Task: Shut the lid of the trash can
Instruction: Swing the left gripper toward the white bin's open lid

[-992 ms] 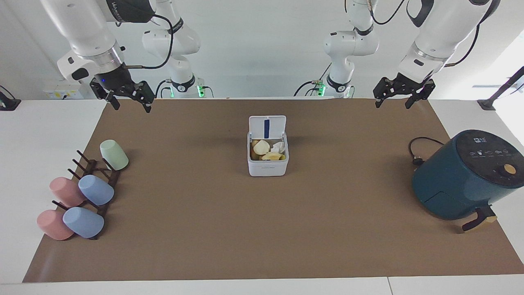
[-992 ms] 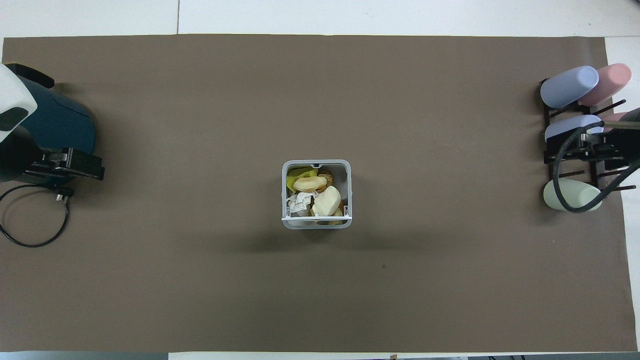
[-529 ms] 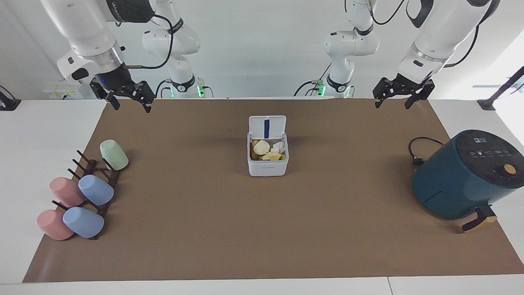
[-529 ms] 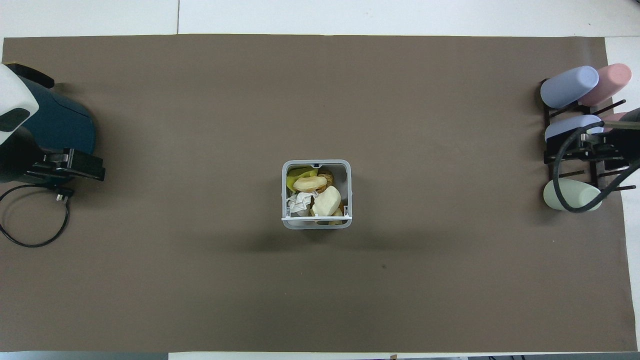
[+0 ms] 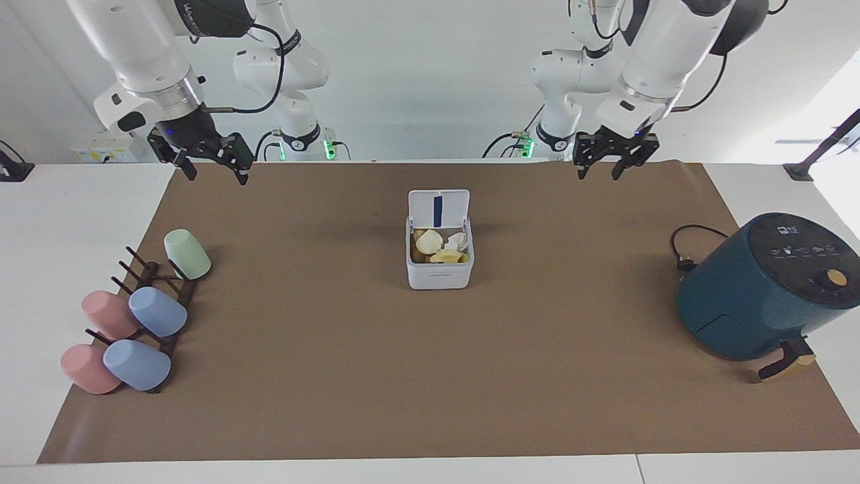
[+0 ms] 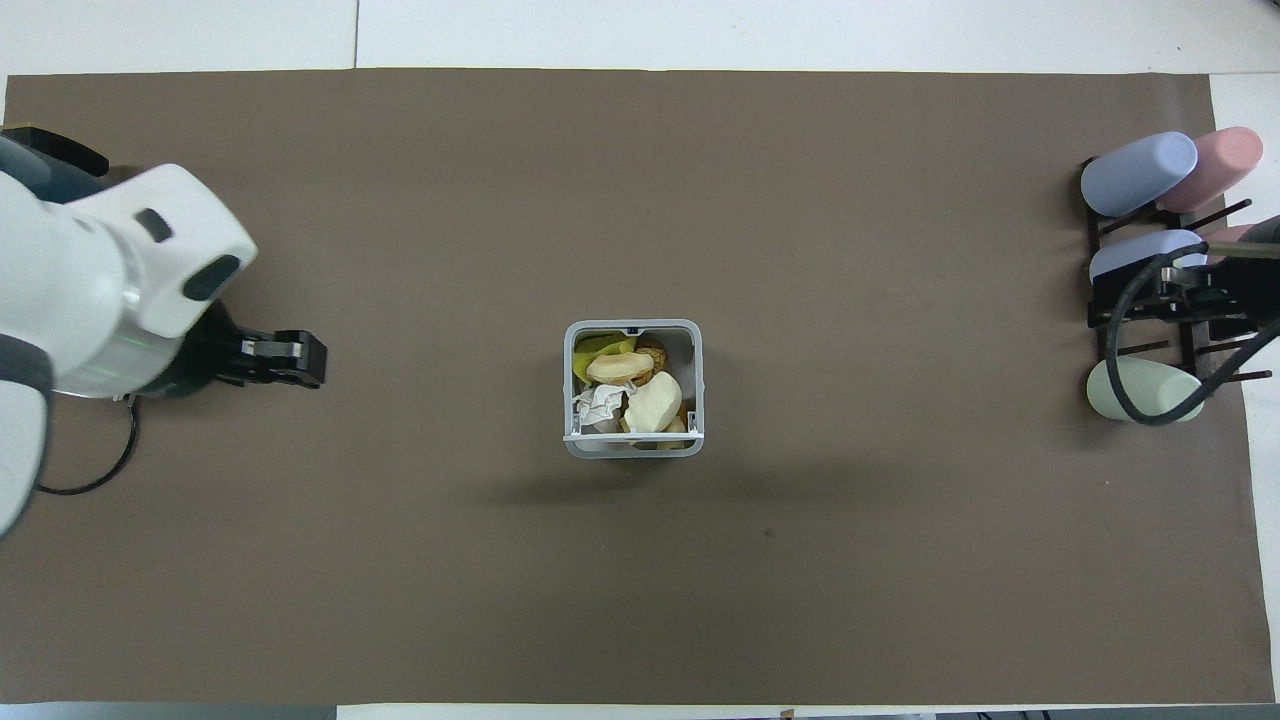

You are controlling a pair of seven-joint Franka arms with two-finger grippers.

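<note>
Since the earlier frame, only the left gripper [image 5: 613, 164] has shifted, from over the air fryer's end toward the trash can [image 5: 440, 263]. From the facing camera, its fingers hang spread above the worktop [image 5: 430, 376], well apart from the can, whose lid [image 5: 439, 207] stands upright on the side nearer the robots. The right gripper [image 5: 213, 167] waits with spread fingers above the mug rack's end of the worktop.

From overhead, the left gripper [image 6: 285, 358] points toward the open trash can [image 6: 633, 445] at mid-worktop; scraps [image 6: 630, 390] fill it.
</note>
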